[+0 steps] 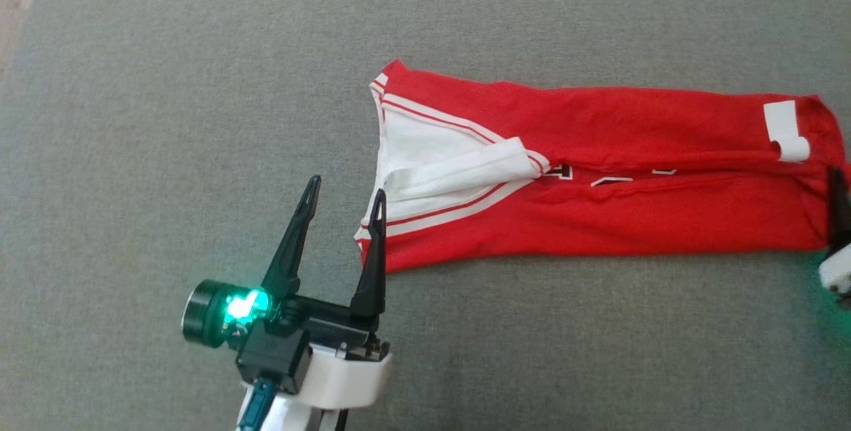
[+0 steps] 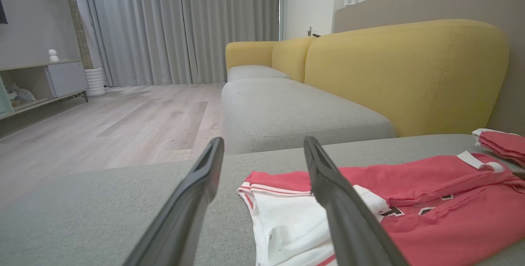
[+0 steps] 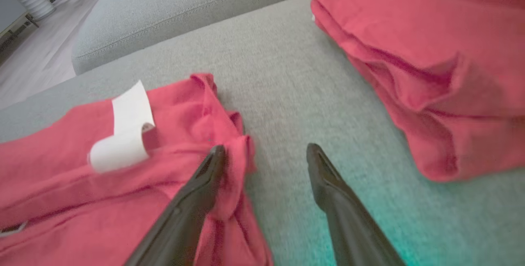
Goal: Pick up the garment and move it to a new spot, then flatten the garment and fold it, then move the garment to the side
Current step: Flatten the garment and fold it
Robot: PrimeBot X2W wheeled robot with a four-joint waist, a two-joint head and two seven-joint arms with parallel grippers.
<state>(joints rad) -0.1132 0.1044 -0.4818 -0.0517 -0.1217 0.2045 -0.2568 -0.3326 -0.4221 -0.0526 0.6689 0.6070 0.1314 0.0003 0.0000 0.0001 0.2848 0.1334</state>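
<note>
**A:** What is furthest left?

**B:** In the left wrist view, a wooden floor [image 2: 123, 122], grey curtains [image 2: 184, 24] and a low cabinet [image 2: 45, 81]. Nearer in, the left gripper [image 1: 347, 187] hangs over the grey cushion [image 1: 199, 85] with its two fingers spread wide and nothing between them.

**A:** And the garment?

**B:** The garment [image 1: 598, 211] lies on that cushion as a long red strip, folded lengthwise, running from the middle out to the right. Its white-trimmed end faces the left gripper. That gripper's right finger crosses in front of the lower corner of that end, and I cannot tell whether they touch.

**A:** Anything on the cloth?

**B:** A curled white label [image 1: 784, 128] sits near its far right end.

**A:** And past that?

**B:** The right gripper [image 3: 265, 148] is at that end, fingers apart and holding nothing. One fingertip is against the bunched red edge, and the other is over bare cushion.

**A:** What crowds that side?

**B:** A second folded red pile [image 3: 430, 73] lies just beyond it on the same cushion, clear of the garment. A yellow backrest [image 2: 402, 77] rises behind.
</note>
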